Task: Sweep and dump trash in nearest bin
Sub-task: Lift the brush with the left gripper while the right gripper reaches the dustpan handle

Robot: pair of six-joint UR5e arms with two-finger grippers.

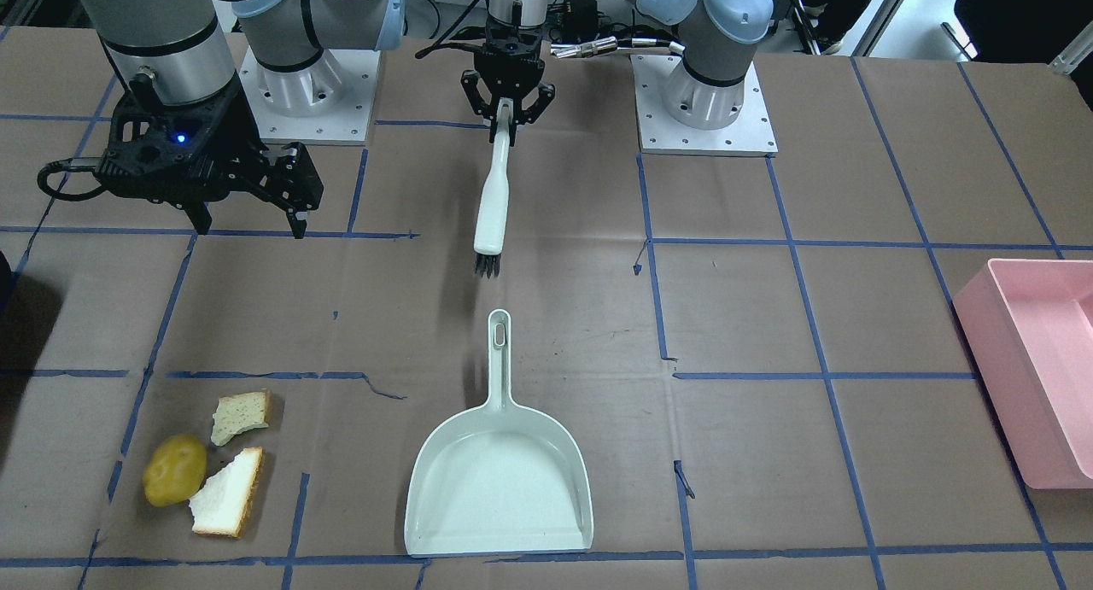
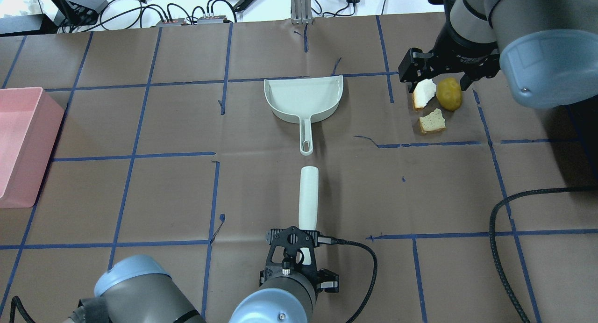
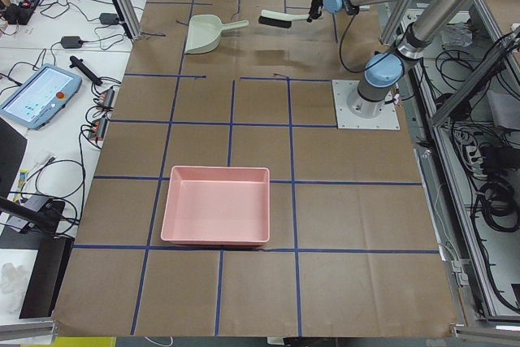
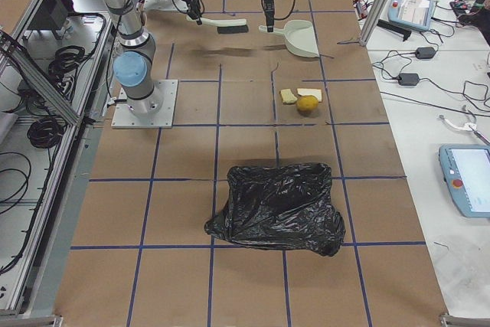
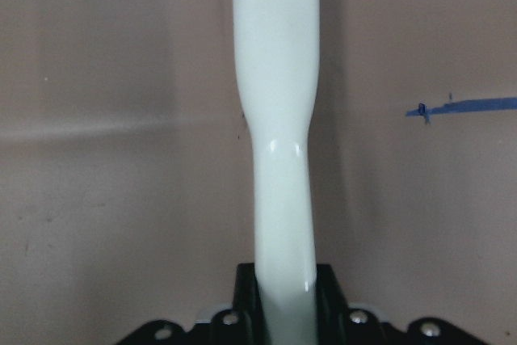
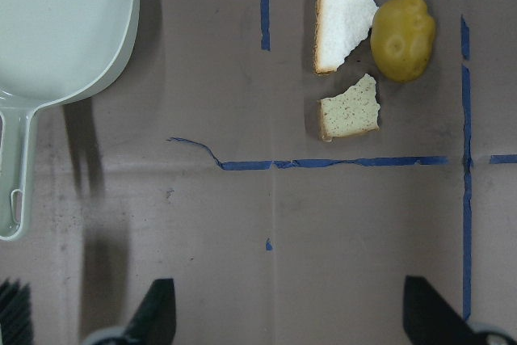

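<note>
Two torn bread pieces [image 1: 242,415] [image 1: 229,492] and a yellow potato [image 1: 174,469] lie together on the brown paper; they also show in the right wrist view as bread [image 6: 343,12] [image 6: 349,108] and the potato [image 6: 402,37]. A pale green dustpan [image 1: 499,487] lies flat beside them, handle towards the robot. My left gripper [image 1: 505,116] is shut on the handle of a white brush [image 1: 493,201], held above the table in line with the dustpan handle. My right gripper [image 1: 252,219] is open and empty, hovering above the table on the robot's side of the trash.
A pink bin [image 2: 18,140] stands at the table's end on my left. A black trash bag [image 4: 277,208] lies open on the table on my right, beyond the trash. Blue tape lines cross the paper.
</note>
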